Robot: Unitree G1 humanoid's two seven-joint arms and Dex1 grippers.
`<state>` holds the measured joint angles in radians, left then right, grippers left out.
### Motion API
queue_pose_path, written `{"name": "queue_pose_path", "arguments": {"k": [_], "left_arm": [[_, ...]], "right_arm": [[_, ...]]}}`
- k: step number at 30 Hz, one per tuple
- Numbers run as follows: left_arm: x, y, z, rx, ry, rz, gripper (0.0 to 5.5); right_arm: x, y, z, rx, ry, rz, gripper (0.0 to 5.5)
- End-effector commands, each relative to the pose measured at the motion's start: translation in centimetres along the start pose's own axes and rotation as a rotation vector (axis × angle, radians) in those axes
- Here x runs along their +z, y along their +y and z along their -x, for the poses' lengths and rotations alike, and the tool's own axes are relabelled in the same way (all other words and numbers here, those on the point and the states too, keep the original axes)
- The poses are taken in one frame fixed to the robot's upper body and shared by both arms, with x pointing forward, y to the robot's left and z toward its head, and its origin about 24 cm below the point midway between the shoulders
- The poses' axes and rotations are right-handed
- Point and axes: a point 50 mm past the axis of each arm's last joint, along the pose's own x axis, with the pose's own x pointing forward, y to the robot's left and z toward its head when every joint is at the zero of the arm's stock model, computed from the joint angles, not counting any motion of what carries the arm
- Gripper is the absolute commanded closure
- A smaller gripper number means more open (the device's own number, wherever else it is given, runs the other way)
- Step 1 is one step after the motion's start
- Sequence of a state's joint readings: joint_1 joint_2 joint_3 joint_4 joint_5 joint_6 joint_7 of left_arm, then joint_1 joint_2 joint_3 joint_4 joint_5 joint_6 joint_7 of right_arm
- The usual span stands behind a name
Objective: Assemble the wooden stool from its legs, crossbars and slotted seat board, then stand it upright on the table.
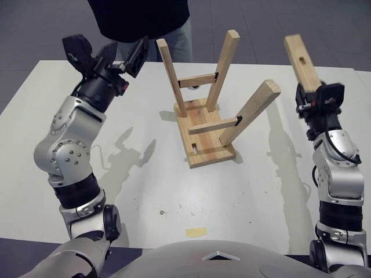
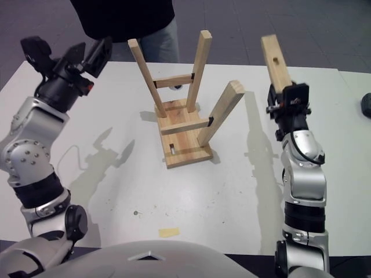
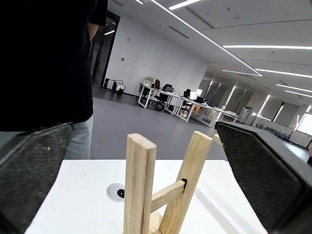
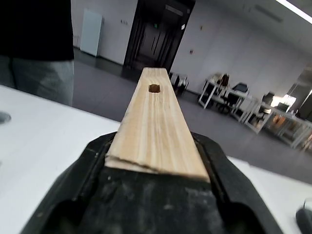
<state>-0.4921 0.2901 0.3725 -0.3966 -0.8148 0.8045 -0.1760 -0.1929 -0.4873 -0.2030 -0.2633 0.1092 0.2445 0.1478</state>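
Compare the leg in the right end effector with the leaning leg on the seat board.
The held leg is off the table, clamped in the right end effector; the leaning leg stands on the seat board. The held leg's hole is empty; the leaning leg carries a crossbar. Both are pale wood.

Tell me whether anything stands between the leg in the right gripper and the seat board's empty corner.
Yes: the tilted leg, fitted at the seat board's near right corner, leans out between the held leg in the right gripper and the empty near left corner.
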Motion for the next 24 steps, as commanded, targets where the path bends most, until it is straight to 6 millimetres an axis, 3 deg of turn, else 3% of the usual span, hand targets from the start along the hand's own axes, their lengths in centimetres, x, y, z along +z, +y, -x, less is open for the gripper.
{"name": "queue_pose_path", "arguments": {"k": [1, 5, 8, 14, 19, 24], "left_arm": [[2.3, -1.5, -1.0, -0.102, -0.032, 0.012, 0.1], [3.1, -4.1, -1.4, -0.275, -0.01, -0.001, 0.1], [2.9, -5.3, -1.9, -0.351, -0.005, 0.103, 0.1], [2.1, -5.4, -3.3, -0.315, 0.024, 0.308, 0.1], [2.0, -6.2, -4.0, -0.336, 0.032, 0.559, 0.1], [3.1, -6.3, -4.6, -0.339, 0.008, 0.754, 0.1]], "right_arm": [[4.8, 0.7, -0.8, 0.119, -0.253, 0.096, 3.44], [7.1, 2.4, -0.3, 0.216, -0.371, 0.166, 3.44], [8.1, 3.5, 0.4, 0.236, -0.43, 0.156, 3.44], [9.9, 5.7, 1.0, 0.263, -0.534, 0.088, 3.44], [10.0, 7.6, 1.5, 0.306, -0.548, 0.026, 3.44], [10.0, 9.3, 1.8, 0.358, -0.561, -0.014, 3.44]]}}
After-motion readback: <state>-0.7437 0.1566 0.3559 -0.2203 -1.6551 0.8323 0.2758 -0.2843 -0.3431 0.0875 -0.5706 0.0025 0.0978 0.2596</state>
